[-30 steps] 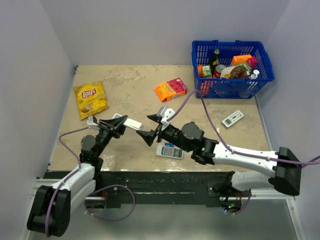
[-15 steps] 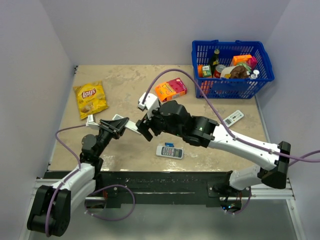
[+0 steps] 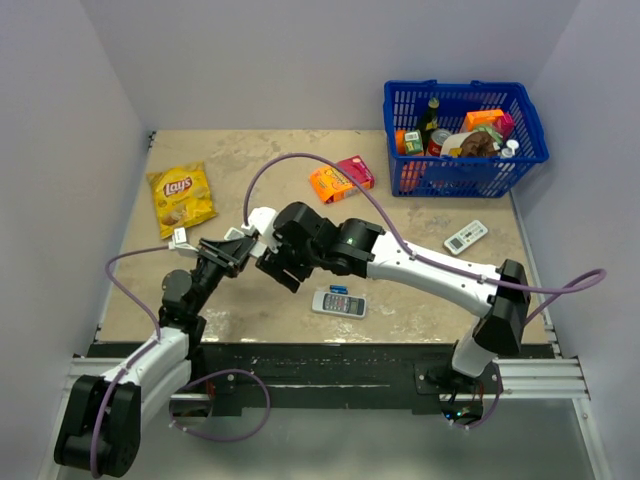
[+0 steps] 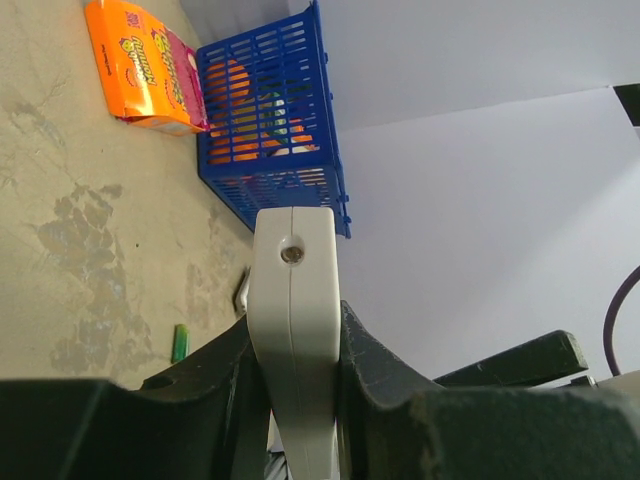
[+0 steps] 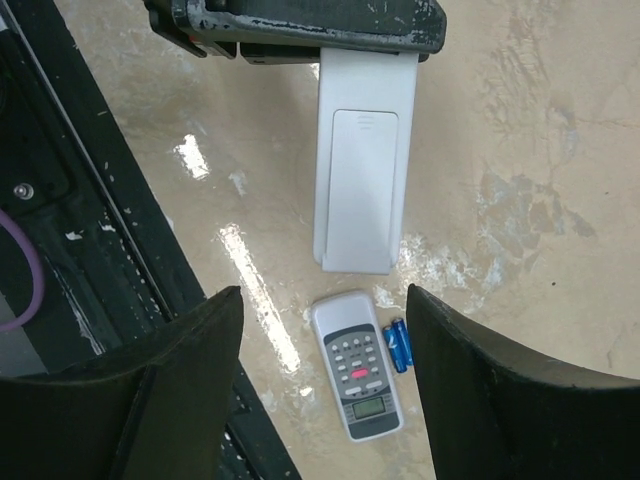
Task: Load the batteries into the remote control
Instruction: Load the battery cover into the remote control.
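Held aloft over the bench (image 3: 270, 190): the remote control (image 5: 360, 190), pinched at one end by the left pincer (image 3: 232, 252), battery cover in place and facing up. Lowered since half a second ago: the right pincer (image 3: 278, 268), now spread wide directly above the remote control. Unmoved on the bench: the buttoned grey-white remote (image 3: 339, 302).

Near end of the remote control (image 4: 292, 290) buried between left tool (image 4: 293, 350) fingers (image 4: 385, 385), far end beneath the right arm (image 3: 400, 262).
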